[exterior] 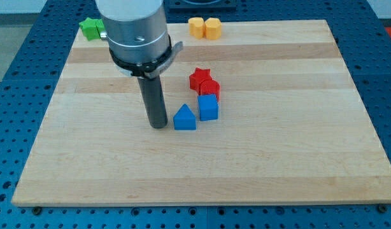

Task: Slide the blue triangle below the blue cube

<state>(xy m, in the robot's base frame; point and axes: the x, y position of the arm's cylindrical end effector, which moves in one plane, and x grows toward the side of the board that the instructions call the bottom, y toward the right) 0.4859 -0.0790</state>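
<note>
board [259,165] is pale wood planks, smooth with a soft satin finish. blocks look like painted wood or plastic, can't tell: blue triangle [184,118], blue cube [208,107], red ones [205,83], all fairly matt. arm housing [133,25] is brushed metal, rod [154,102] dull dark.

No readable text, labels, brands, numbers or signs showing anywhere in camera view.
</note>
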